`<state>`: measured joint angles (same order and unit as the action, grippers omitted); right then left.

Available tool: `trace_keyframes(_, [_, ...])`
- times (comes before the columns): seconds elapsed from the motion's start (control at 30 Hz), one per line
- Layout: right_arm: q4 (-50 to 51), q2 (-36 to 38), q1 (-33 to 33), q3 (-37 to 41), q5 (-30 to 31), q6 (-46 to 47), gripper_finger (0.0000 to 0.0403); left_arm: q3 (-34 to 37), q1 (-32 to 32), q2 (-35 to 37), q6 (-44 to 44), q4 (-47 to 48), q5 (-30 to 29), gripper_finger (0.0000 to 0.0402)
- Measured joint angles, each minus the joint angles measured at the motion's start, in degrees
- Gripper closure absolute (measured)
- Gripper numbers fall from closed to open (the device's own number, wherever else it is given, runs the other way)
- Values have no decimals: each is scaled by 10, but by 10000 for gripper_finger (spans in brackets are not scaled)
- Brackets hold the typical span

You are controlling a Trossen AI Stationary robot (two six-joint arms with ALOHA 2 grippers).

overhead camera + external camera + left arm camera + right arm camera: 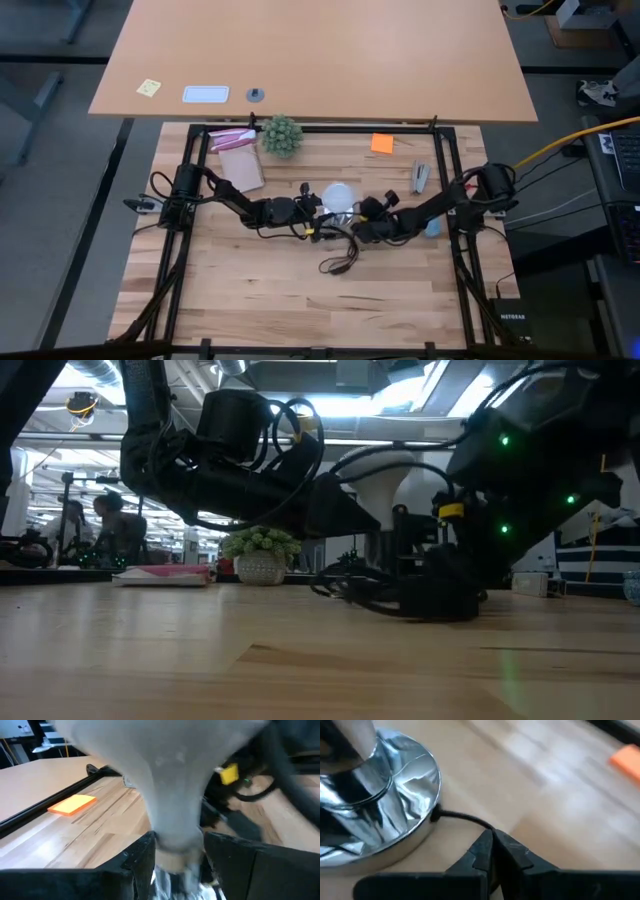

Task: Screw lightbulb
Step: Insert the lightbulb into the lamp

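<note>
My left pincer (175, 855) pinches the lightbulb (170, 785) by its neck to turn it; my right pincer (492, 851) is shut on the socket's cord.

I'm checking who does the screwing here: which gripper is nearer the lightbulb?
Left. The left gripper is shut on the lightbulb at its narrow neck. The right gripper is shut on the silvery socket's cord, just above the table.

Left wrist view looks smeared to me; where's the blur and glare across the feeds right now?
Left wrist view: the lightbulb fills the frame, soft, its far side streaked. Right wrist view: the wood is smeared; the silvery socket throws bright reflections. Low view: ceiling lights backlight both arms into silhouettes. High view: evenly lit.
</note>
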<state>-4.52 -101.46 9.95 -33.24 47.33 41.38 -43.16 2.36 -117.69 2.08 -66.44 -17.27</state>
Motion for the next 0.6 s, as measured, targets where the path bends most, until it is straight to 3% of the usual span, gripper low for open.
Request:
trace_keyframes(0.2, [-71, -2, -35, 14, 21, -64, 379, 0, 1, 0, 1, 2, 6, 243])
trace_keyframes(0.6, [-90, 1, -55, 13, -46, -88, 379, 0, 1, 0, -2, 3, 2, 243])
